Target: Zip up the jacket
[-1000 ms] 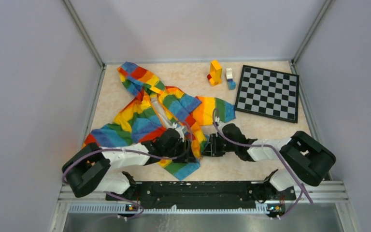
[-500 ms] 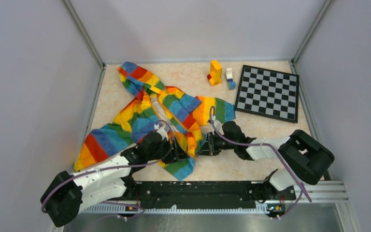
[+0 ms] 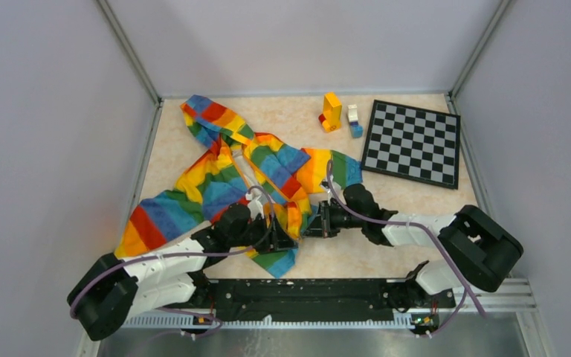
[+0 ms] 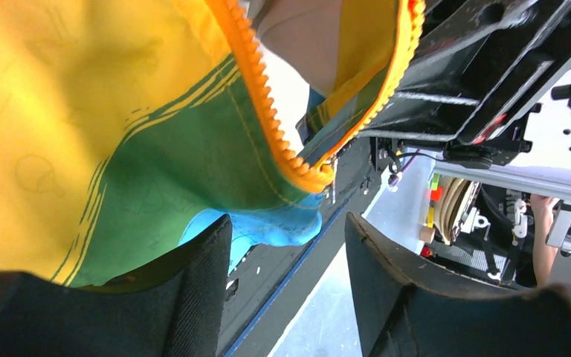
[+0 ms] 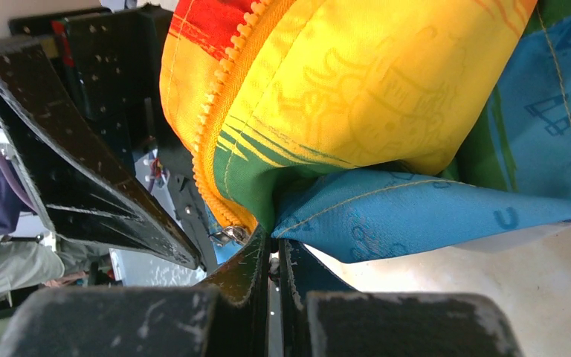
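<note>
The rainbow-striped jacket (image 3: 215, 182) lies spread on the table, hood toward the far left and front open. Its orange zipper (image 4: 268, 126) runs down both open edges to the hem. My right gripper (image 3: 306, 227) is shut on the hem's right bottom corner, where green and blue cloth meet (image 5: 357, 216), beside a small metal zipper end (image 5: 230, 234). My left gripper (image 3: 276, 239) sits at the hem just left of it. In the left wrist view it (image 4: 286, 260) is open, with nothing between its fingers. The blue hem hangs above the left finger (image 4: 201, 282).
A black-and-white chessboard (image 3: 413, 143) lies at the back right. An orange block stack (image 3: 331, 111) and a small white-and-blue one (image 3: 354, 120) stand near it. Grey walls close in three sides. The arms' black mounting rail (image 3: 305, 294) runs along the near edge.
The right gripper has shut on the hem corner. The left arm's elbow swung down and to the left, uncovering the left sleeve, while its gripper stayed by the hem.
</note>
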Controlling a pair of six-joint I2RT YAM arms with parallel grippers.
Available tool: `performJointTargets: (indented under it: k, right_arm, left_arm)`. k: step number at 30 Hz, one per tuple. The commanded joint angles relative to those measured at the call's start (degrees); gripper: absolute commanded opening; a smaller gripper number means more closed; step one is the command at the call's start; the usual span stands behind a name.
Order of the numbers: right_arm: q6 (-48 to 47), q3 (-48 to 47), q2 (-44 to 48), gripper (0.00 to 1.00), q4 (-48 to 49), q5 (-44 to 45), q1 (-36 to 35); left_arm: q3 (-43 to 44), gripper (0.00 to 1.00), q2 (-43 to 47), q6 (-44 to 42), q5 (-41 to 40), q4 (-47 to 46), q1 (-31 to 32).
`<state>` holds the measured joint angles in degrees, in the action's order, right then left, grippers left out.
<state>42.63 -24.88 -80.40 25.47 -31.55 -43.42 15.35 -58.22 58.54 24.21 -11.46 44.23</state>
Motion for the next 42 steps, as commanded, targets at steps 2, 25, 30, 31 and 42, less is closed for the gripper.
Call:
performJointTargets:
  k: [2, 25, 30, 31, 42]
  right_arm:
    - [0.33, -3.01, 1.4, 0.0, 0.73, -0.24, 0.35]
    - [7.03, -4.65, 1.43, 0.0, 0.23, 1.56, -0.1]
    - [11.17, -4.58, 0.52, 0.0, 1.91, 3.02, -1.19]
    - [12.13, -4.61, 0.06, 0.0, 2.66, 3.1, -1.22]
    - [23.39, -0.37, -0.26, 0.0, 13.26, -1.07, -2.57]
  left_arm:
    - [-2.43, 0.64, 4.44, -1.95, 0.53, -2.56, -0.11]
    - [2.07, 0.04, -7.82, -1.6, -3.6, -4.45, 5.62]
    - [2.53, 0.0, -11.55, -1.59, -3.3, -6.03, 7.96]
    - [2.84, 0.0, -12.26, -1.96, -3.52, -5.81, 8.58]
    - [3.09, 0.0, -18.07, 1.12, -6.65, -3.81, 9.69]
